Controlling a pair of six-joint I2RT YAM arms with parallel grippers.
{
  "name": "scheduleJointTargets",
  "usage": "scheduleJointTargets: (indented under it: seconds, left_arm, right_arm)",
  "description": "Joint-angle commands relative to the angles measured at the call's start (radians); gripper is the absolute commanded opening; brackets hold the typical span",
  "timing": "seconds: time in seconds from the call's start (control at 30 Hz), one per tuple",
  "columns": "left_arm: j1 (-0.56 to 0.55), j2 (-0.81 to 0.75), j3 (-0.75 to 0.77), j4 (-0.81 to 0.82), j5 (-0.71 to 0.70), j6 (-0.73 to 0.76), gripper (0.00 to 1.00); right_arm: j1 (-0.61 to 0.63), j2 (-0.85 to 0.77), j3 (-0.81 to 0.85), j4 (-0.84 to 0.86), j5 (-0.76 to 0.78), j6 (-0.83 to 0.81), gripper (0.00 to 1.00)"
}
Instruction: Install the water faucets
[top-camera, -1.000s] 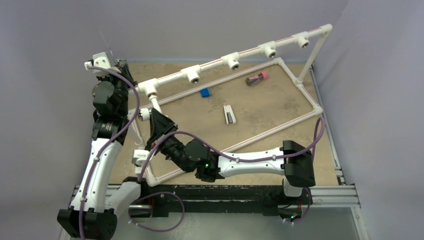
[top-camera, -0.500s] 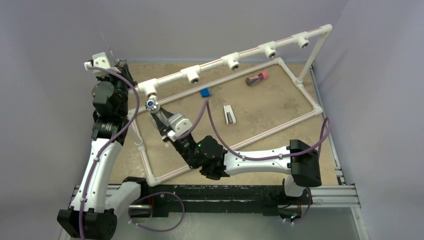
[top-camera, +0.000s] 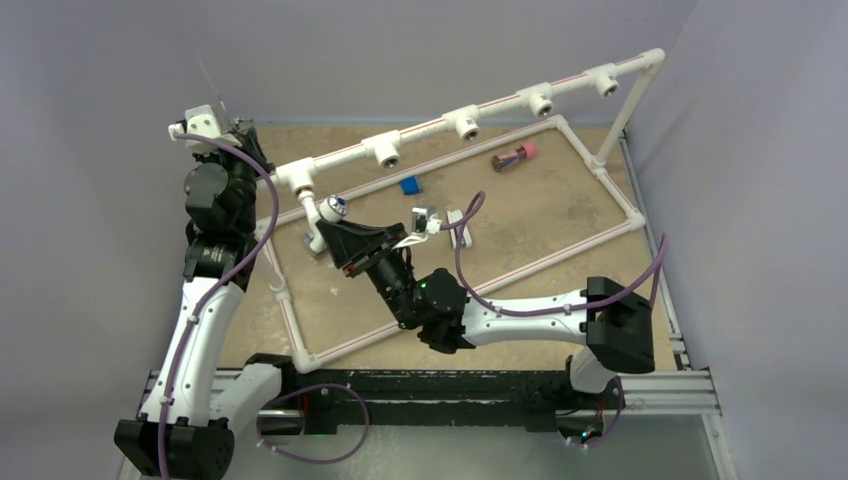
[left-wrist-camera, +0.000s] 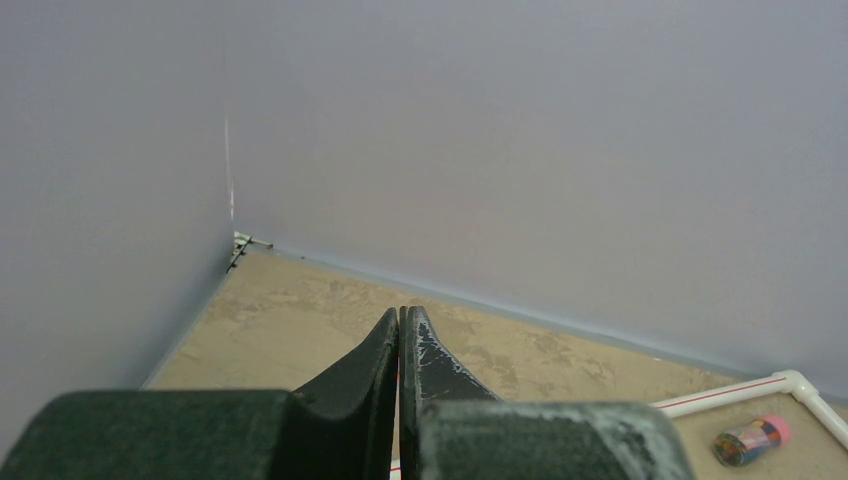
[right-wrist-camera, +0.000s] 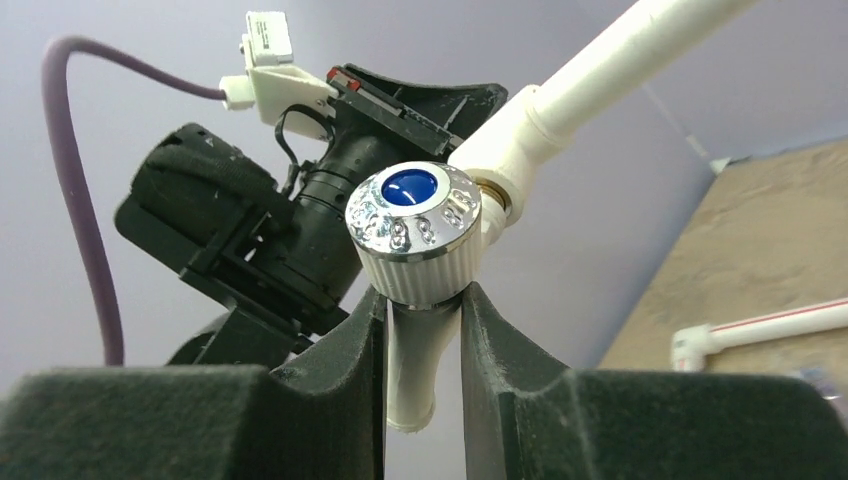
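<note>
A white water faucet (top-camera: 326, 212) with a silvery, blue-capped knob (right-wrist-camera: 413, 225) sits at the leftmost T fitting (top-camera: 298, 178) of the raised white pipe rail. Its threaded end meets that fitting's socket (right-wrist-camera: 497, 196). My right gripper (top-camera: 330, 226) is shut on the faucet's spout (right-wrist-camera: 418, 360) just below the knob, with one finger on each side (right-wrist-camera: 422, 292). My left gripper (top-camera: 236, 131) is shut and empty, raised at the table's far left corner. In the left wrist view its fingertips (left-wrist-camera: 402, 316) are pressed together above bare tabletop.
Several more T fittings (top-camera: 387, 150) (top-camera: 465, 123) (top-camera: 540, 100) line the rail, their sockets bare. A white pipe frame (top-camera: 603, 172) lies on the table. Inside it are a blue block (top-camera: 409, 185), a flat white-and-black piece (top-camera: 458, 230) and a brown-and-pink cylinder (top-camera: 514, 155).
My right wrist has rolled and swung right while holding the faucet at the leftmost fitting. The knob has moved from the left of the fitting to its right. The left arm has not moved.
</note>
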Motion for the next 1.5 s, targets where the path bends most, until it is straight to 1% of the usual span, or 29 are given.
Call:
scheduleJointTargets:
  seconds: [0.0, 0.1, 0.13, 0.17, 0.2, 0.23, 0.27, 0.33, 0.43, 0.53, 0.63, 0.7, 0.87, 0.9, 1.07, 1.1, 1.23, 1.4, 1.47]
  left_arm:
    - [-0.022, 0.028, -0.079, -0.276, 0.089, -0.015, 0.00]
    - [-0.022, 0.029, -0.079, -0.276, 0.095, -0.016, 0.00]
    - [-0.022, 0.031, -0.078, -0.276, 0.098, -0.018, 0.00]
    - [-0.022, 0.031, -0.079, -0.276, 0.101, -0.019, 0.00]
    - [-0.023, 0.032, -0.079, -0.276, 0.105, -0.021, 0.00]
    - [-0.022, 0.034, -0.079, -0.276, 0.108, -0.022, 0.00]
    - [-0.022, 0.035, -0.079, -0.276, 0.109, -0.023, 0.00]
    - [-0.022, 0.037, -0.079, -0.276, 0.110, -0.023, 0.00]
    - [-0.022, 0.039, -0.079, -0.276, 0.110, -0.023, 0.00]
    - [-0.022, 0.039, -0.079, -0.276, 0.108, -0.021, 0.00]
    - [-0.022, 0.040, -0.079, -0.276, 0.105, -0.021, 0.00]
    - [-0.022, 0.040, -0.079, -0.277, 0.105, -0.021, 0.00]
    - [-0.020, 0.040, -0.079, -0.278, 0.104, -0.021, 0.00]
    - [-0.020, 0.039, -0.079, -0.277, 0.104, -0.021, 0.00]
    - [-0.020, 0.040, -0.079, -0.278, 0.106, -0.021, 0.00]
    - [-0.020, 0.040, -0.077, -0.277, 0.106, -0.021, 0.00]
    - [-0.020, 0.039, -0.078, -0.277, 0.109, -0.021, 0.00]
    - [-0.019, 0.040, -0.076, -0.277, 0.112, -0.021, 0.00]
    - [-0.019, 0.040, -0.076, -0.277, 0.114, -0.021, 0.00]
  right_arm:
    - [-0.040, -0.035, -0.039, 0.019, -0.036, 0.332, 0.03]
    - [-0.042, -0.052, -0.063, 0.024, -0.051, 0.382, 0.08]
    - [-0.042, -0.058, -0.071, 0.026, -0.057, 0.386, 0.14]
    - [-0.042, -0.063, -0.080, 0.029, -0.066, 0.392, 0.22]
    - [-0.042, -0.070, -0.092, 0.030, -0.073, 0.393, 0.34]
    - [-0.042, -0.077, -0.103, 0.030, -0.073, 0.388, 0.40]
    - [-0.042, -0.086, -0.117, 0.027, -0.073, 0.389, 0.50]
    - [-0.042, -0.106, -0.149, 0.021, -0.073, 0.389, 0.61]
    - [-0.042, -0.151, -0.193, 0.005, -0.075, 0.378, 0.68]
    - [-0.042, -0.198, -0.244, -0.015, -0.094, 0.369, 0.71]
    - [-0.042, -0.248, -0.261, -0.065, -0.111, 0.296, 0.74]
    - [-0.042, -0.285, -0.256, -0.134, -0.171, 0.228, 0.74]
    - [-0.042, -0.332, -0.171, -0.311, -0.263, -0.042, 0.74]
    - [-0.042, -0.338, -0.147, -0.344, -0.267, -0.113, 0.74]
    - [-0.040, -0.385, -0.058, -0.486, -0.383, -0.485, 0.74]
    - [-0.039, -0.392, -0.047, -0.515, -0.399, -0.538, 0.74]
    - [-0.024, -0.406, 0.029, -0.638, -0.460, -0.864, 0.76]
    - [0.017, -0.385, 0.074, -0.737, -0.466, -1.253, 0.82]
    - [0.029, -0.368, 0.090, -0.756, -0.448, -1.375, 0.83]
